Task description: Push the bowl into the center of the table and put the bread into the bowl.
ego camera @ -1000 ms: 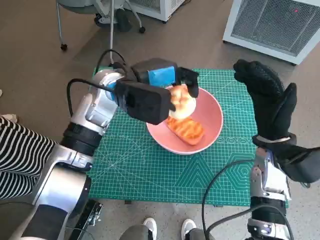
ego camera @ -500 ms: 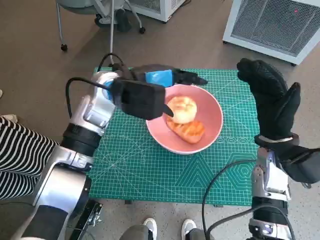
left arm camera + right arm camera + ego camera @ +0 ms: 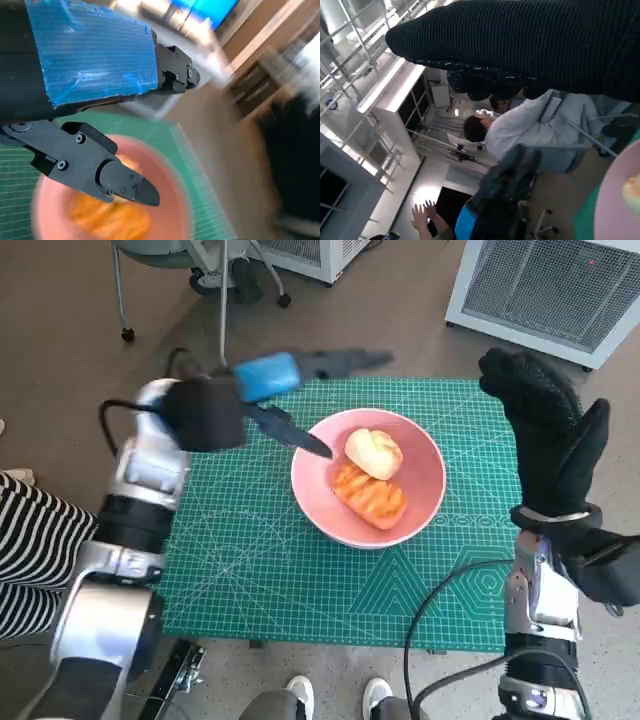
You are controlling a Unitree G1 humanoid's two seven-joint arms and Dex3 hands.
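pink bowl (image 3: pixel 425 490), 2 bread pcs (image 3: pixel 372 475) inside

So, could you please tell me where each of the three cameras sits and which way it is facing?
Head view: on the head, looking steeply down at the green mat, pink bowl and two breads; both arms, left hand, right hand.
Left wrist view: behind the left hand, facing the blurred bowl.
Right wrist view: behind the glove, facing the room and a person; bowl rim at the edge.
Shared: the bowl.
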